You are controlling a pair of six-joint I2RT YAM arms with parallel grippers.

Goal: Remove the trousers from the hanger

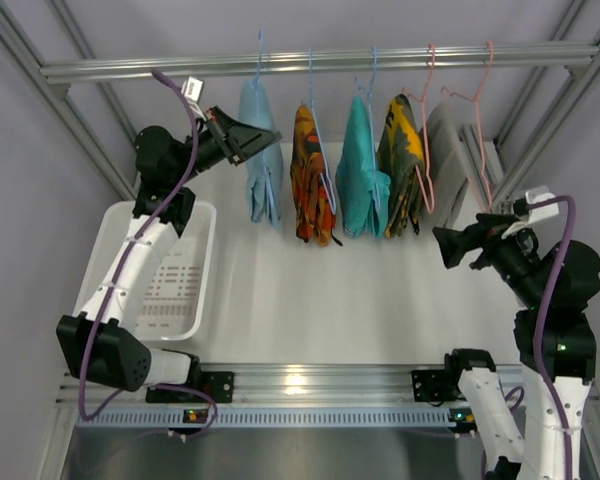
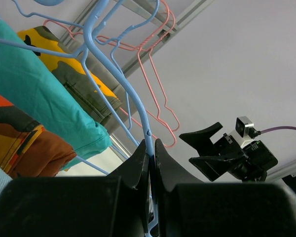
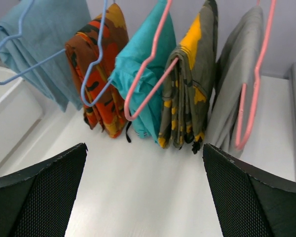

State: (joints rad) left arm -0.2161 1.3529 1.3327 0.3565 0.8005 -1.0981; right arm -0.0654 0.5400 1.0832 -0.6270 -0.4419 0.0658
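Note:
The sky-blue trousers (image 1: 263,170) hang folded over the light blue wire hanger (image 1: 260,60) at the left end of the rail. My left gripper (image 1: 242,140) reaches across in front of the trousers, its fingertips at their right edge. In the left wrist view it (image 2: 151,144) is shut on the hanger's blue wire (image 2: 138,111), which runs between the fingers. My right gripper (image 1: 450,245) is open and empty, low at the right, apart from the clothes. The right wrist view shows its jaws (image 3: 144,153) wide apart, with the trousers (image 3: 44,39) at the far left.
On the rail (image 1: 320,62) also hang an orange-patterned garment (image 1: 313,180), a teal one (image 1: 362,180), a camouflage one (image 1: 403,170) and a grey one (image 1: 450,150), the last two on pink hangers (image 1: 427,120). A white basket (image 1: 195,290) stands at the left.

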